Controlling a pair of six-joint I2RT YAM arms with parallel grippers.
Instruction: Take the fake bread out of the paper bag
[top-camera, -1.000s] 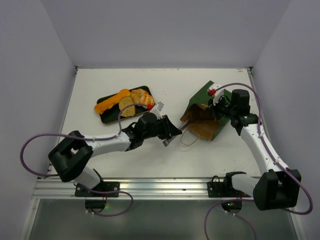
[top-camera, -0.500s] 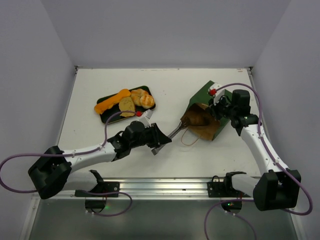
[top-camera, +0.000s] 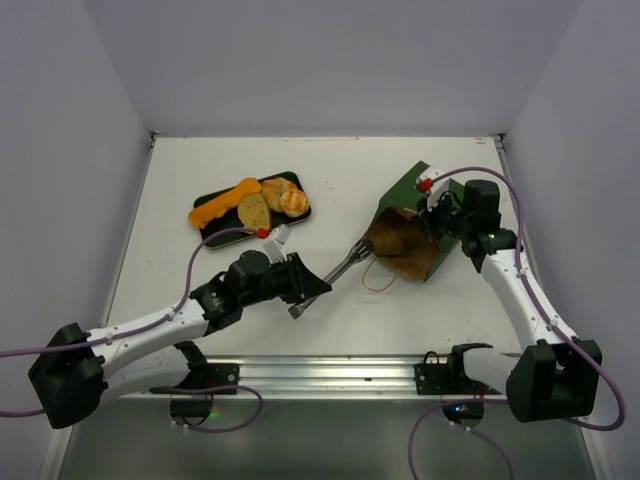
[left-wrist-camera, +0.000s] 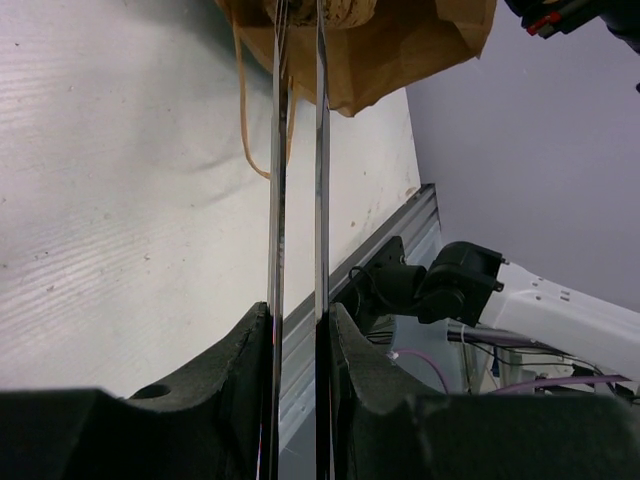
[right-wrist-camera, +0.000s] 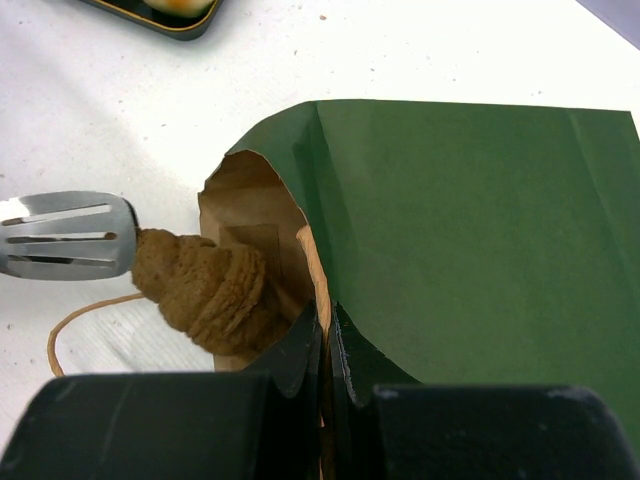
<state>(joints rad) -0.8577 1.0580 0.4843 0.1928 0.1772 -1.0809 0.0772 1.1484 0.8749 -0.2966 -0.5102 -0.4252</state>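
Observation:
The paper bag (top-camera: 418, 205) lies on its side, dark green outside, its brown mouth facing left. My left gripper (top-camera: 300, 291) is shut on the handles of metal tongs (top-camera: 342, 266). The tong tips clasp a dark brown bread chunk (top-camera: 392, 238) at the bag mouth. In the left wrist view the tongs (left-wrist-camera: 297, 180) run up to the bag (left-wrist-camera: 410, 50). My right gripper (right-wrist-camera: 325, 325) is shut on the bag's rim (right-wrist-camera: 312, 270), beside the brown chunk (right-wrist-camera: 205, 285) and the tong tip (right-wrist-camera: 65, 235). The orange loaf (top-camera: 225, 205), tan slice (top-camera: 254, 211) and golden rolls (top-camera: 286, 198) lie on a tray.
The dark green flat tray (top-camera: 218, 236) sits at the left middle of the white table. A twine handle (top-camera: 378, 280) loops on the table in front of the bag. Grey walls stand at the left, back and right. A metal rail (top-camera: 300, 372) runs along the near edge.
My left arm has drawn back toward the near left with the tongs. The brown chunk has slid further out at the bag mouth. The right gripper has stayed on the bag.

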